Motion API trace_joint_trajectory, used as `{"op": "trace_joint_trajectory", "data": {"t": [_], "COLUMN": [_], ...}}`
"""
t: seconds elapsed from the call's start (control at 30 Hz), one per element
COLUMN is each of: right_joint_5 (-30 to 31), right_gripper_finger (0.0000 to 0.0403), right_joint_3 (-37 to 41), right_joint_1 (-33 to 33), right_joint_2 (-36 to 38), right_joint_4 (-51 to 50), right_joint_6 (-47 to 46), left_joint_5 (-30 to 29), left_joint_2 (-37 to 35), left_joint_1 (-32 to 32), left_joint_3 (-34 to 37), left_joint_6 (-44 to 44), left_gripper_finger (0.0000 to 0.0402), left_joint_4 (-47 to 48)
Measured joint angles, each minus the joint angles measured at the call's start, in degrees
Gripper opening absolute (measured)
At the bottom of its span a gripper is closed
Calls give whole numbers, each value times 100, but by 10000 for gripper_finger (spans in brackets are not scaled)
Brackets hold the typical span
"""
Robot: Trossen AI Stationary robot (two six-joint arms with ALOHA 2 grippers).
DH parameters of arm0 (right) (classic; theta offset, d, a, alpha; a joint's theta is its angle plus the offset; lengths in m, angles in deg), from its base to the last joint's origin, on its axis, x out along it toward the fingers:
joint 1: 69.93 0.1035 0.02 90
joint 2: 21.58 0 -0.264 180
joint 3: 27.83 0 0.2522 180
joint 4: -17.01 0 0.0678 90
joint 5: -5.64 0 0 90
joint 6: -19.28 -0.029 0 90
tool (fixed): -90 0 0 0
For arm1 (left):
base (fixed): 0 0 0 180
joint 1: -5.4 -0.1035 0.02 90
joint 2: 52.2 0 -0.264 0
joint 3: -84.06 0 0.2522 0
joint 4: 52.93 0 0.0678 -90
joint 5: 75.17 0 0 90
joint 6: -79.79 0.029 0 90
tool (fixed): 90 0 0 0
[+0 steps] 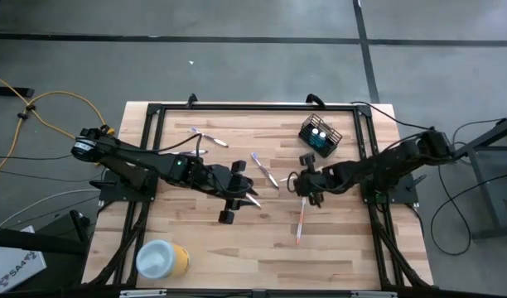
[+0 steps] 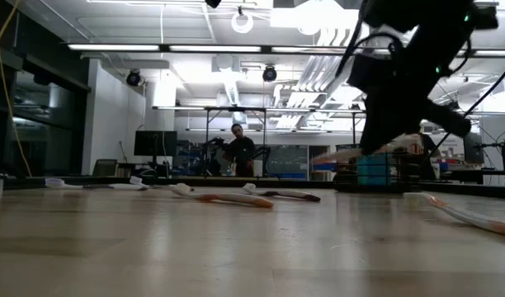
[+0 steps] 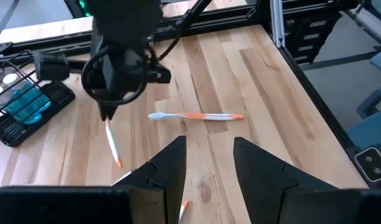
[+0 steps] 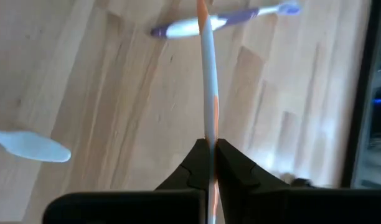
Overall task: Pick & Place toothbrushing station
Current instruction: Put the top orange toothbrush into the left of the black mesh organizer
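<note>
The black wire-mesh holder point(image 1: 321, 136) with two blue tubes stands at the far right of the table; it also shows in the left wrist view point(image 3: 22, 107). My right gripper point(image 1: 307, 189) hovers near the middle, shut on a white-and-orange toothbrush point(image 4: 207, 74). My left gripper point(image 1: 252, 197) is open and empty just to its left, well above the table. Another orange-and-white toothbrush point(image 1: 301, 220) lies flat nearer the front edge. A purple toothbrush lies flat between the arms, and more brushes point(image 1: 205, 137) lie at the far left. My right gripper pinches the toothbrush's thin shaft point(image 4: 209, 134) between its two fingertips, the brush running crosswise to the fingers. The fingers come from above, pointing down. The brush is held nearly level between them, slightly tilted, its orange free end point(image 3: 118, 163) lowest; whether that end touches the table I cannot tell.
A yellow cylinder with a white top point(image 1: 162, 259) lies at the near left corner. A black frame point(image 1: 237, 108) runs around the table's far and side edges. Bare wood point(image 1: 237, 248) lies along the front. A person point(image 2: 238, 148) stands far back in the room.
</note>
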Motion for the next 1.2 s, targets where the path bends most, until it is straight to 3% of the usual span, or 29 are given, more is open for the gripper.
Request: {"op": "trace_joint_trajectory", "data": {"t": [0.3,0.5,0.77,1.0,1.2], "right_joint_5": [978,1718,2668,3225,3437], "right_gripper_finger": [3,3,4,4,4], "right_joint_3": [-697,-1008,-1098,-1098,-1096], "right_joint_1": [942,1702,2599,2931,2922], "right_joint_2": [4,6,8,-37,-40], "right_joint_4": [-1123,-1275,-810,73,1089], "right_joint_6": [-141,22,1285,2815,4007], "left_joint_5": [358,681,2228,3913,4420], "left_joint_2": [0,0,0,104,284], "left_joint_1": [0,-136,-734,-1334,-1702], "left_joint_3": [0,0,0,-4,-8], "left_joint_6": [-193,-469,-617,-950,-1203], "left_gripper_finger": [129,129,129,129,129], "left_joint_4": [0,-4,-347,-915,-1143]}}
